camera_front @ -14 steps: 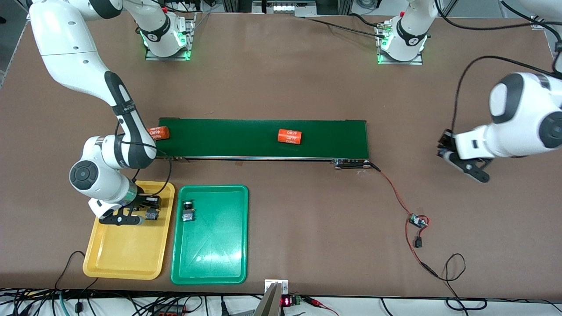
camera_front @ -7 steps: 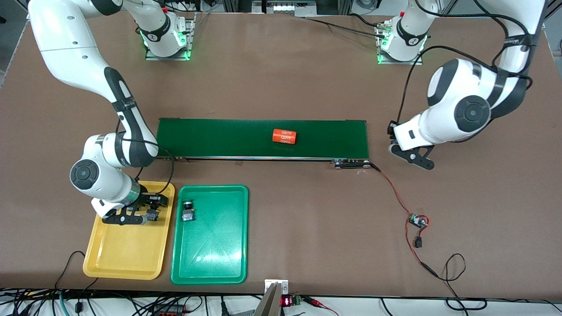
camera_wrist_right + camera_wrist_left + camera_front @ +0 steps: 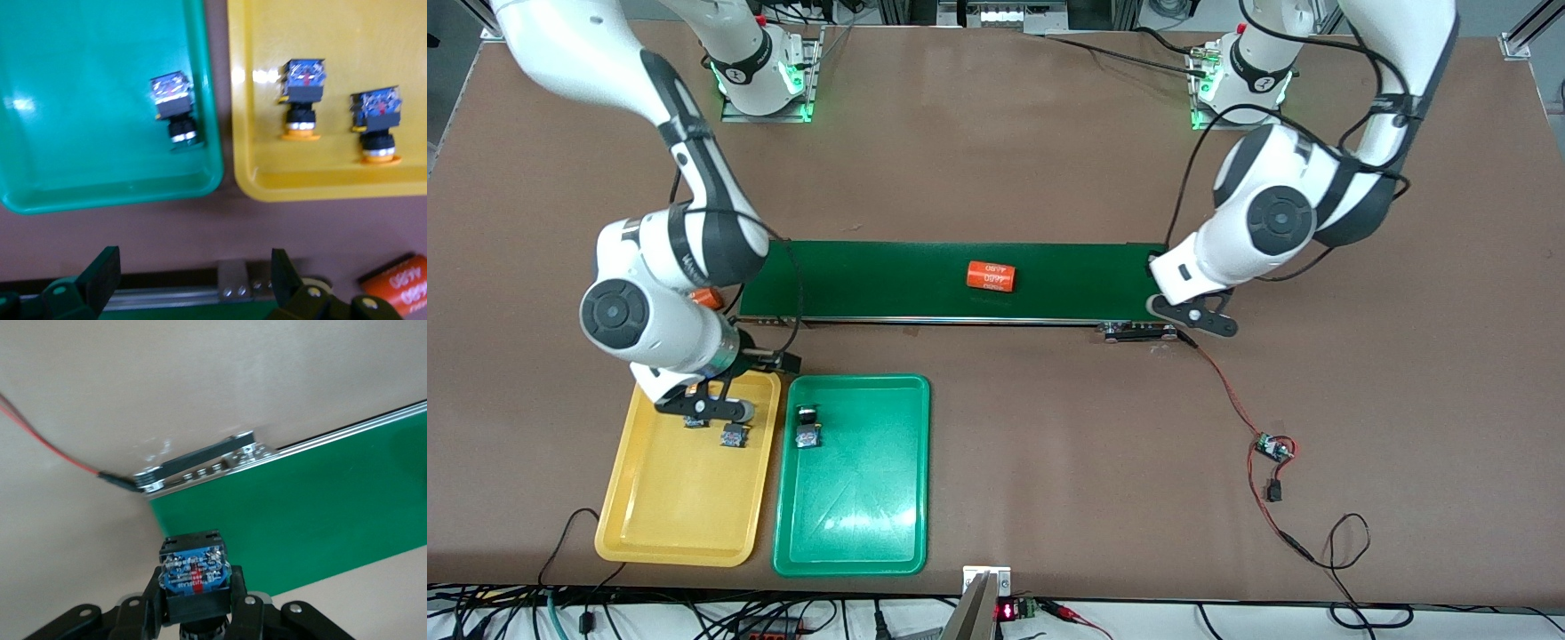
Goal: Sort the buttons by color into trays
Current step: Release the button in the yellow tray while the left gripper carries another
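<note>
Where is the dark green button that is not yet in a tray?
The dark green push-button switch is held in the left hand, over the long green conveyor belt's end toward the left arm.

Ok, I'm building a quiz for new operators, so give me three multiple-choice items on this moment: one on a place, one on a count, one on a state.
1. What is the left gripper over?
A. the green tray
B. the conveyor belt, at its end toward the left arm
C. an orange cylinder

2. How many buttons lie in the yellow tray?
A. none
B. two
C. four

3. How is the right gripper?
A. open and empty
B. shut on a button
C. shut on an orange cylinder

Key:
1 B: it hangs over that end of the belt, shut on a button.
2 B: two orange-capped buttons lie there side by side.
3 A: near the yellow tray's belt end, its fingers stand apart with nothing between them.
</note>
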